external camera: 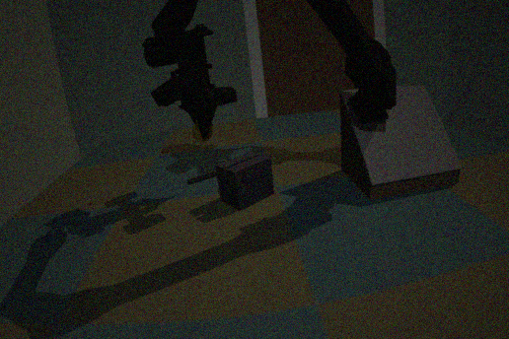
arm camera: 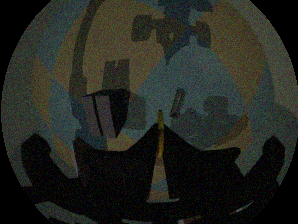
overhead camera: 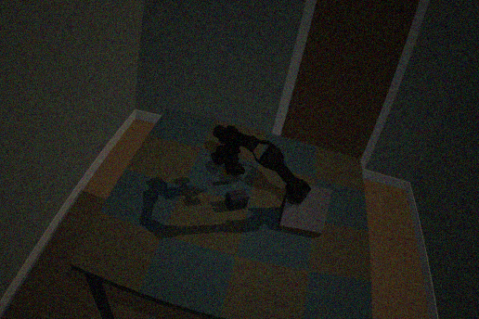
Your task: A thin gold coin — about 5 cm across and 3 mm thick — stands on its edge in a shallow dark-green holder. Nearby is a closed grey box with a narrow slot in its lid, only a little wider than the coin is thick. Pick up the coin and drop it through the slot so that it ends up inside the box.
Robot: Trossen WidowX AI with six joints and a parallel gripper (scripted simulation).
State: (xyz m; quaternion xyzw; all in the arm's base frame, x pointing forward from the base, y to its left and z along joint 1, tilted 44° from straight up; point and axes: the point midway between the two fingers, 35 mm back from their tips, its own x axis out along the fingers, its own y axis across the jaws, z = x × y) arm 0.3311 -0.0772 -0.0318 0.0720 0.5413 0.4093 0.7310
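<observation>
The gripper (external camera: 205, 138) (arm camera: 160, 127) is shut on the gold coin (arm camera: 160, 135), which shows in the wrist view as a thin upright yellow strip between the fingertips. The gripper holds it above the table. The holder (overhead camera: 221, 183) (external camera: 201, 177) (arm camera: 177, 103) is a small dark bar on the table, and it looks empty. The closed box (overhead camera: 238, 199) (external camera: 246, 183) (arm camera: 105, 117) looks dark purplish grey. It stands beside the holder, to the left of the fingertips in the wrist view, where the slot (arm camera: 97, 116) is a dark line across its lid. The coin is away from the box.
The arm's base stands on a pale block (overhead camera: 307, 210) (external camera: 412, 143) to the right of the box. The table (overhead camera: 269, 283) (external camera: 402, 251) has a blue and tan checked top with the arm's long shadow across it. The scene is very dark and grainy.
</observation>
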